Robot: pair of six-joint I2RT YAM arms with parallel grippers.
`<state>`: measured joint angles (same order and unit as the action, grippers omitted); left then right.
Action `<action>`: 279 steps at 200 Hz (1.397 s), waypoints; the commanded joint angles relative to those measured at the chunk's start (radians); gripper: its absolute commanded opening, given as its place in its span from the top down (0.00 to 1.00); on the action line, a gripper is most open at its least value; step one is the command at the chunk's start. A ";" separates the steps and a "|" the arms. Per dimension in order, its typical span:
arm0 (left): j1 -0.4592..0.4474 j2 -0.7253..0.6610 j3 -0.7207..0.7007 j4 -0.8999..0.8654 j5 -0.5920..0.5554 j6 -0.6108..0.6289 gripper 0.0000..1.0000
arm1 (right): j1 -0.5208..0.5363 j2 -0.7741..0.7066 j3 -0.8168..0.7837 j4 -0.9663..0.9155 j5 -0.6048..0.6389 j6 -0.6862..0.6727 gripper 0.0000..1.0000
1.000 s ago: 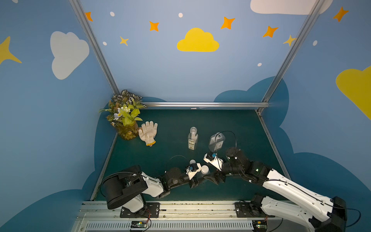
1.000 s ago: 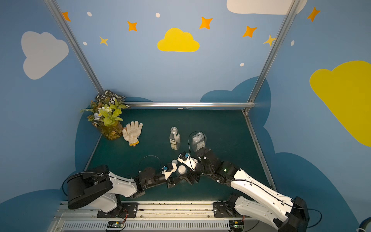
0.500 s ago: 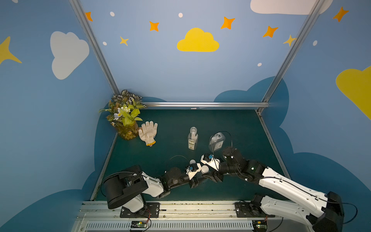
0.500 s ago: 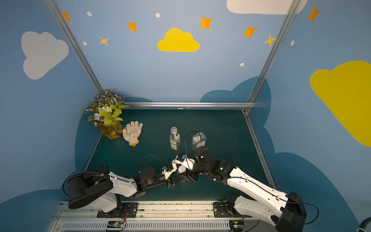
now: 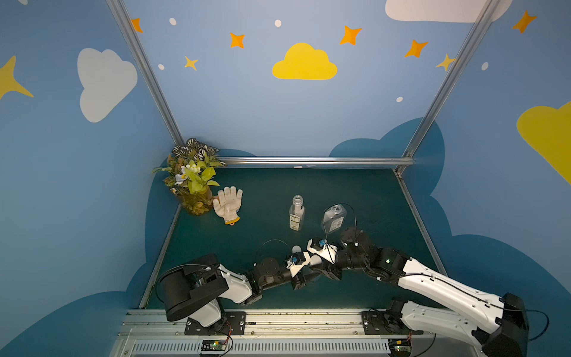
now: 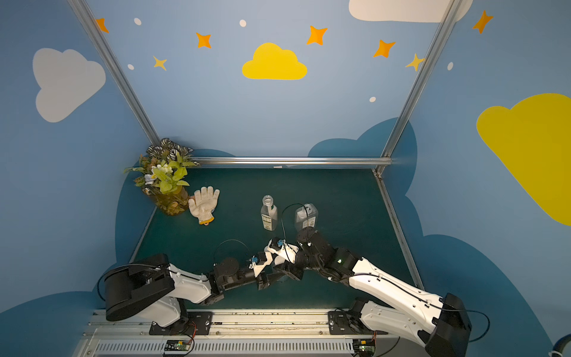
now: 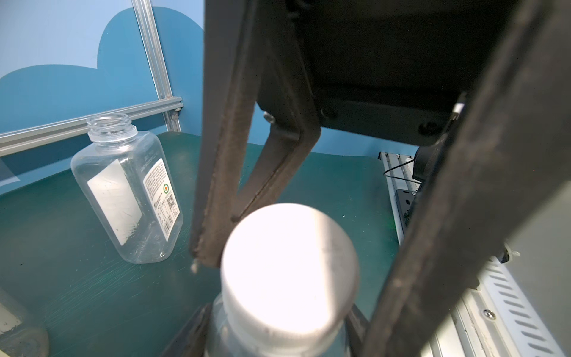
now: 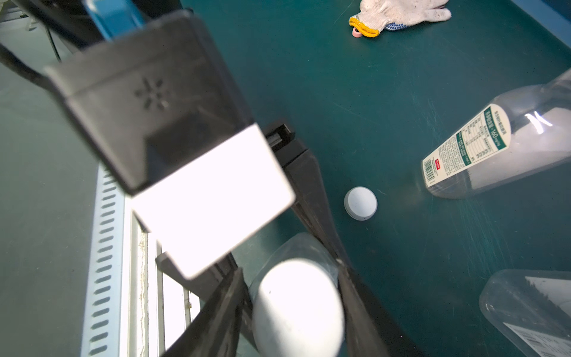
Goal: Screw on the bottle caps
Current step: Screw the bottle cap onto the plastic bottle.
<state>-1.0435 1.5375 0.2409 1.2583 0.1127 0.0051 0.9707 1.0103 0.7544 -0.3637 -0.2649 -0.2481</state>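
Overhead, in a top view, a slim labelled bottle point(image 5: 296, 213) and a flat-sided bottle point(image 5: 333, 218) stand uncapped on the green worktop point(image 5: 355, 191), with a loose cap point(image 5: 296, 248) nearby and blue cloud-painted walls point(image 5: 278, 117) around. Left wrist view: the left pincer point(image 7: 273, 327) clamps the round bottle point(image 7: 222, 333). Right wrist view: the right pincer point(image 8: 290, 269) presses both sides of the white cap point(image 8: 296, 309) on that bottle.

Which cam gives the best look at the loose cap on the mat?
Right wrist: the loose cap shows whole, close and unblocked on the mat, near the base of the slim bottle. In a top view it is only a tiny white dot. The left wrist view does not show it.
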 commanded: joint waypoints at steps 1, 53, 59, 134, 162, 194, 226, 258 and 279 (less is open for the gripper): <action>0.000 0.019 -0.011 -0.029 0.004 0.011 0.76 | 0.014 0.002 0.021 0.022 0.005 -0.011 0.49; -0.001 0.021 -0.011 -0.030 0.002 0.012 0.76 | 0.020 0.005 0.019 -0.018 0.035 -0.023 0.61; -0.002 0.021 -0.011 -0.030 0.002 0.013 0.76 | 0.020 0.003 0.020 -0.025 0.039 -0.024 0.61; -0.001 0.016 -0.014 -0.030 0.001 0.013 0.76 | 0.019 -0.022 -0.007 -0.070 0.133 0.027 0.55; -0.001 0.017 -0.012 -0.030 0.002 0.012 0.75 | 0.019 -0.022 -0.005 -0.072 0.156 0.057 0.49; -0.001 0.019 -0.012 -0.028 0.004 0.012 0.75 | 0.017 -0.024 0.003 -0.068 0.153 0.087 0.45; -0.001 0.018 -0.014 -0.028 0.004 0.013 0.76 | 0.017 -0.024 0.012 -0.064 0.153 0.105 0.37; -0.001 0.020 -0.009 -0.028 0.007 0.012 0.76 | 0.017 -0.034 0.034 -0.060 0.116 0.112 0.27; -0.001 0.020 -0.011 -0.028 0.006 0.014 0.76 | 0.017 -0.048 0.045 -0.054 0.098 0.123 0.21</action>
<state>-1.0435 1.5410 0.2409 1.2633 0.1135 0.0036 0.9901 0.9962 0.7559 -0.4091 -0.1402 -0.1493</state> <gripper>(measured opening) 0.596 0.763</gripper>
